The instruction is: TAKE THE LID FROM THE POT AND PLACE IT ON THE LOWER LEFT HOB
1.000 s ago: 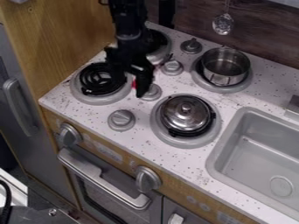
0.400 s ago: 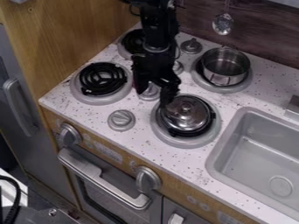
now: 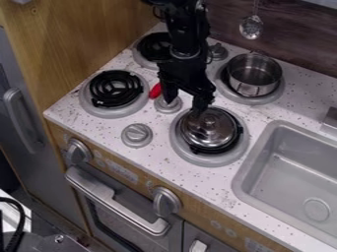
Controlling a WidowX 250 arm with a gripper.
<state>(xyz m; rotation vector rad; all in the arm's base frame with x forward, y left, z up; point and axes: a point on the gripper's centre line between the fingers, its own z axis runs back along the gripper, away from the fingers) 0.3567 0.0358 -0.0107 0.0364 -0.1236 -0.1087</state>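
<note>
1. The lid [image 3: 209, 127] is still on the pot [image 3: 252, 76], which sits on the lower right hob [image 3: 201, 159]; gripping, carrying and setting it on the lower left hob [image 3: 114, 112] remain.
2. My jaws stand apart, one tip over the lid's rim, its knob outside them; contact I can't tell.

I've swung my claw [image 3: 185, 104] rightward, from beside the front left burner [image 3: 115, 88] to the lid's [image 3: 217, 132] upper left edge. My arm has slid off the back left burner's left part, and more of a red thing [image 3: 155, 91] shows.
</note>
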